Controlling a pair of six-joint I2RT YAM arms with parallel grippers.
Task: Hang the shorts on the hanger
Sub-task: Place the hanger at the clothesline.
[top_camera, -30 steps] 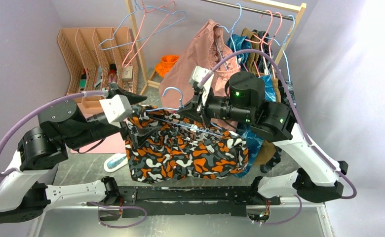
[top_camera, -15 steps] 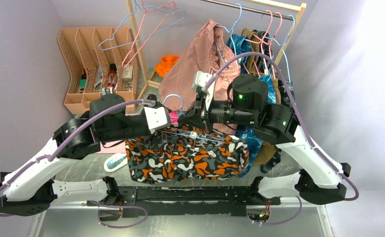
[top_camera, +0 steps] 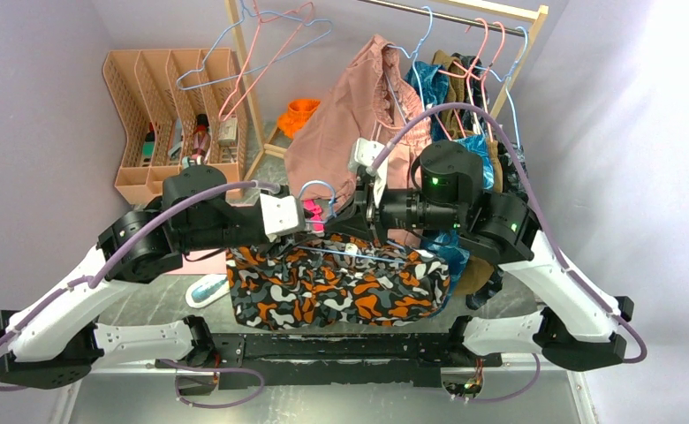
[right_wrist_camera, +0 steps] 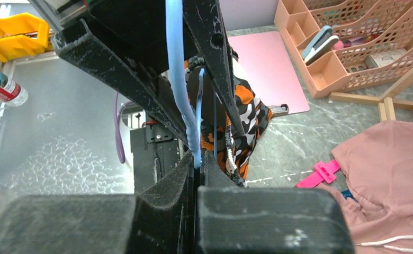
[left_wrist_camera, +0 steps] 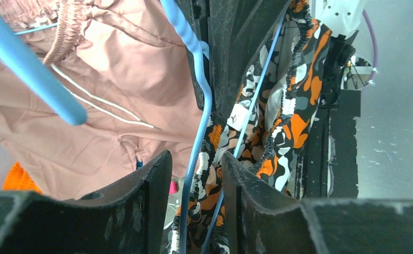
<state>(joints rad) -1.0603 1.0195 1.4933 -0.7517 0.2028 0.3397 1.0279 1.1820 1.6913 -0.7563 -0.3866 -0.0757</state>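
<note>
The shorts [top_camera: 341, 291], in an orange, black, white and grey blotch print, hang draped over the light-blue hanger [top_camera: 316, 187] in the middle of the top view. My right gripper [top_camera: 348, 223] is shut on the hanger's wire [right_wrist_camera: 179, 79] just below the hook, and the shorts [right_wrist_camera: 244, 114] dangle beyond it. My left gripper [top_camera: 317, 221] comes in from the left, nose to nose with the right one. Its jaws [left_wrist_camera: 196, 156] stand partly open astride the hanger wire [left_wrist_camera: 201, 121], with a gap showing on both sides.
A dusty-pink garment [top_camera: 350, 132] and a blue leaf-print one [top_camera: 429, 84] hang on the wooden rail [top_camera: 465, 13] right behind. Spare pink and blue hangers [top_camera: 270, 44] hang at the back left. A peach basket organiser [top_camera: 160, 97] stands far left. A pink clip [right_wrist_camera: 321, 172] lies on the table.
My left arm has shifted a little sideways and down beside the hanger's neck, and its jaws have narrowed around the wire. The right gripper has kept hold of the hanger and sunk slightly.
</note>
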